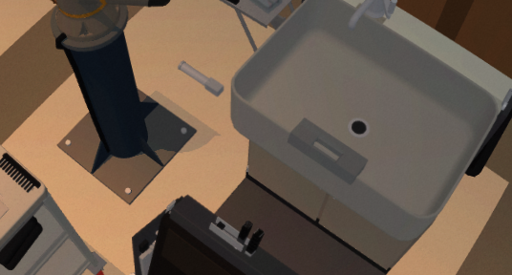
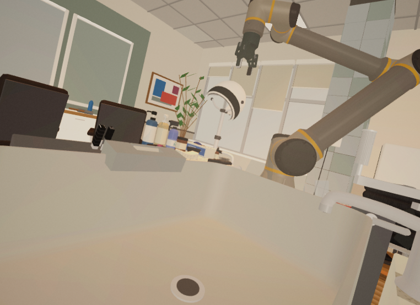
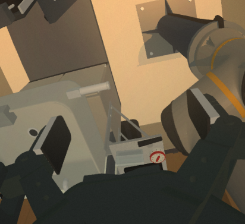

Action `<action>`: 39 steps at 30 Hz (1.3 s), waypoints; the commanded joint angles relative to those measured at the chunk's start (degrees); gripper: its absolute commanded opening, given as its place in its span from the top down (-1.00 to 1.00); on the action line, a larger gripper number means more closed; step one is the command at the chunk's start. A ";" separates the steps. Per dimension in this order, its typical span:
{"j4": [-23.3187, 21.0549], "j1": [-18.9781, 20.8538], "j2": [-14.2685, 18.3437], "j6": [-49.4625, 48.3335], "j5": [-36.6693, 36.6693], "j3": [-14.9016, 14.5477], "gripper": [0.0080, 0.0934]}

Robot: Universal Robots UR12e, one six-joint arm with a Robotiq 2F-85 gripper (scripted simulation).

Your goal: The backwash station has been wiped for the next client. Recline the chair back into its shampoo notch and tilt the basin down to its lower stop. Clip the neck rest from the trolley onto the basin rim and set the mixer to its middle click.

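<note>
The grey basin (image 1: 368, 111) sits far below my gripper, with a dark drain (image 1: 358, 127) in its floor. A grey block-shaped neck rest (image 1: 327, 150) mount sits on the basin's front rim, seen from behind as well (image 2: 144, 156). The mixer tap (image 1: 370, 5) stands at the basin's far edge, its spout (image 2: 369, 208) reaching over the bowl. A grey lever handle (image 1: 200, 77) sticks out beside the basin's left side. The dark chair back (image 1: 200, 244) stands in front of the basin. My gripper (image 2: 247, 63) hangs high near the ceiling, pointing down. It is open and empty.
Behind the basin a trolley tray (image 1: 258, 1) stands on thin legs. My arm's dark pedestal (image 1: 112, 106) is bolted to a floor plate left of the basin. A hood dryer (image 2: 226, 98), a plant and bottles (image 2: 159, 129) stand across the room.
</note>
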 commanded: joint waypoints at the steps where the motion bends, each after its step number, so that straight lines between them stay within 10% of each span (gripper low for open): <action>1: -0.02 0.00 0.00 0.00 0.00 -0.06 -1.00; 39: -0.31 0.20 0.21 0.20 0.00 -0.03 -0.64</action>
